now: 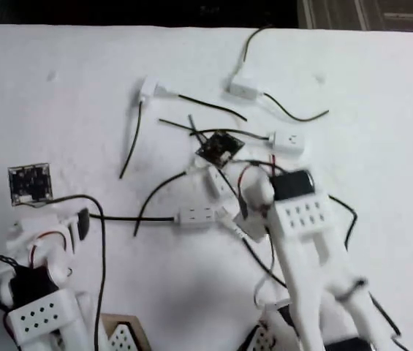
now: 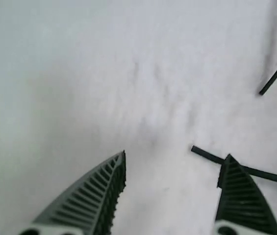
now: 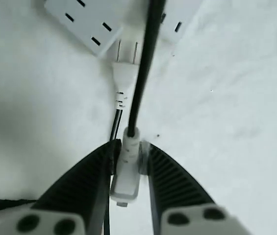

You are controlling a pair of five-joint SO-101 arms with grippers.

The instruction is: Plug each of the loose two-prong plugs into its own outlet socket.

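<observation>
My right gripper [image 3: 130,147] is shut on a white plug piece [image 3: 125,174] whose black cord [image 3: 143,68] runs away over the table. Just beyond it lies a loose white two-prong plug [image 3: 124,76], its prongs pointing at a white outlet strip [image 3: 82,19] and almost touching it. A second outlet block [image 3: 180,19] lies beside that strip. From above, the right gripper [image 1: 244,212] sits by the outlet strip [image 1: 197,216] at mid-table. My left gripper [image 2: 176,156] is open over bare table, a black cord [image 2: 256,171] lying past one fingertip; from above the left gripper [image 1: 79,223] is at the left front.
Farther back lie more white outlets [image 1: 286,140] [image 1: 243,89] and a white plug [image 1: 148,89], all with black cords. A dark circuit board [image 1: 219,148] is mounted on my right gripper and another on my left. Cords cross the middle.
</observation>
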